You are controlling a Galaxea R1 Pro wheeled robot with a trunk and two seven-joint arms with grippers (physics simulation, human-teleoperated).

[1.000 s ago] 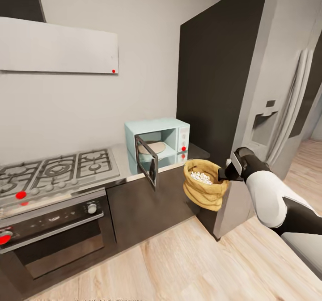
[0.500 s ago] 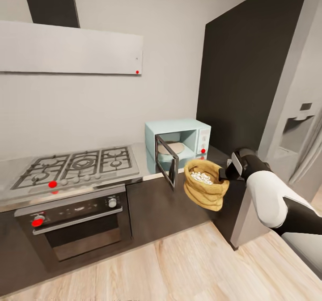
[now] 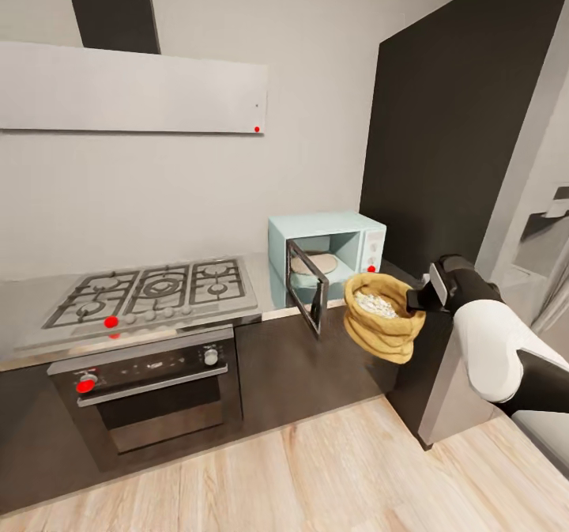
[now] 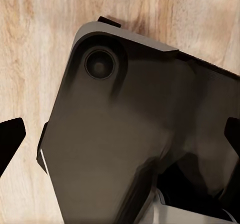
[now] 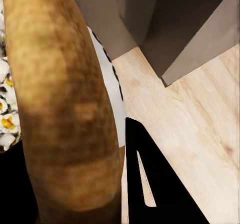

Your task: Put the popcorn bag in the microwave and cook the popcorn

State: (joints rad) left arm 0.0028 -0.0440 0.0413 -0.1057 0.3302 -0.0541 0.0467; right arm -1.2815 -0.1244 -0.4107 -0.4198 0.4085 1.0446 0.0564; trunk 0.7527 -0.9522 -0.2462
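- Tan paper first: the popcorn bag (image 3: pixel 384 317) hangs in mid-air off the right gripper (image 3: pixel 417 301), whose claw is clamped on the thick rolled rim at the sack's right side
- Up close in the right wrist view, that rolled rim (image 5: pixel 60 99) runs fat and brown between the dark fingers (image 5: pixel 155 184), with pale wood floor (image 5: pixel 200 129) far below
- Look inside the sack: a heap of whitish popcorn (image 3: pixel 378 304) sits in the mouth, and the right wrist view catches white-and-yellow puffed bits (image 5: pixel 6 119) at its edge, but I'd judge the heating is still ahead of us
- Over on the steel countertop (image 3: pixel 269 304), the mint-blue microwave (image 3: pixel 328 249) stands with its dark glass door (image 3: pixel 307 295) swung wide open toward the room; a pale round plate (image 3: pixel 312 263) lies inside and nothing else
- Bag hangs just in front of and to the right of that open door, clear of the counter edge, over the floor
- Left gripper (image 4: pixel 120 134): two dark fingertips sit at either edge of the left wrist view, well apart, holding nothing, with the robot's own dark body beneath
- Gas hob (image 3: pixel 154 295) and the dark oven (image 3: pixel 150 390) below it sit untouched to the left
- Reckoning: popcorn is in the bag, but the goal isn't met yet, with the bag still to go into the microwave, the door to be shut and the popcorn heated
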